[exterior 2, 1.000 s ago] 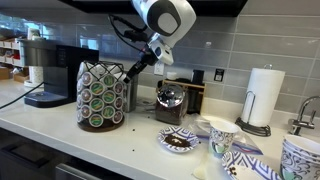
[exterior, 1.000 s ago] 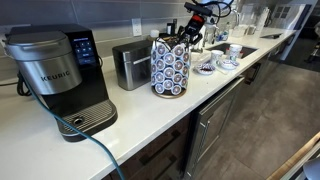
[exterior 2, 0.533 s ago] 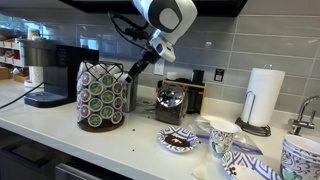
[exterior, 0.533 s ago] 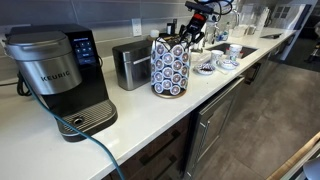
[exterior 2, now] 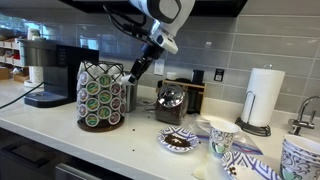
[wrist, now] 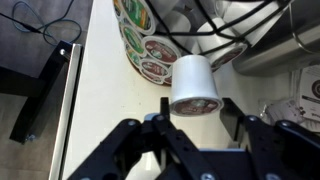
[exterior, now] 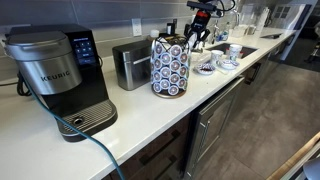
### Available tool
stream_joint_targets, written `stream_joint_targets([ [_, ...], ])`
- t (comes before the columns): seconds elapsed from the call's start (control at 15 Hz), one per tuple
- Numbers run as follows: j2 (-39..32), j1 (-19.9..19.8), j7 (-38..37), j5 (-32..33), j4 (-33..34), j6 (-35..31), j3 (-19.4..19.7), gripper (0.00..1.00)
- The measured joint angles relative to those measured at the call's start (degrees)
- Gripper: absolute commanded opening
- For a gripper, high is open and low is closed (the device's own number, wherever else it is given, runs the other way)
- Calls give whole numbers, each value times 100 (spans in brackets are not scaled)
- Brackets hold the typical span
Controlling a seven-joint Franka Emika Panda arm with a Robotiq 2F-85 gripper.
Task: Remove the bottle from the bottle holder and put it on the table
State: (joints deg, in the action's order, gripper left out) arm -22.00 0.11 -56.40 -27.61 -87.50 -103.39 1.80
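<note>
At the far left in both exterior views I see the Keurig brewer [exterior: 60,75] standing on the table [exterior: 140,115], with a teal cable [exterior: 95,150] trailing off its front toward 5 o'clock. Next to the right in an exterior view is a steel appliance [exterior: 130,65], and just beside that the pod carousel [exterior: 170,68], upright and full of pods.

My gripper [exterior: 197,35] hangs at about 1 o'clock from the carousel's top; in an exterior view the gripper [exterior 2: 137,70] comes in slanted at 2 o'clock of the carousel [exterior 2: 100,95], close to its upper rim.

In the wrist view the carousel [wrist: 145,40] fills the top, and the white pod [wrist: 193,80] sits at about 4 o'clock from it, its round lid turned toward the camera. The gripper [wrist: 196,100] has the pod between its two fingers, whose pads [wrist: 230,115] appear to press on the pod's sides, so I read it as gripped. The pod is up beside the carousel's upper part, off the table [wrist: 100,80].

Further right in an exterior view stand a clear jar of dark coffee [exterior 2: 170,103], a plate [exterior 2: 180,141], patterned cups [exterior 2: 220,135] and a paper towel roll [exterior 2: 265,97]
</note>
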Motion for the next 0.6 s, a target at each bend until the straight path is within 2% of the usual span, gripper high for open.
stream_joint_targets([
  [0.27,300,184,-333,758,-480,-830,41,29],
  [0.6,707,509,-953,2087,-1367,-2005,58,29],
])
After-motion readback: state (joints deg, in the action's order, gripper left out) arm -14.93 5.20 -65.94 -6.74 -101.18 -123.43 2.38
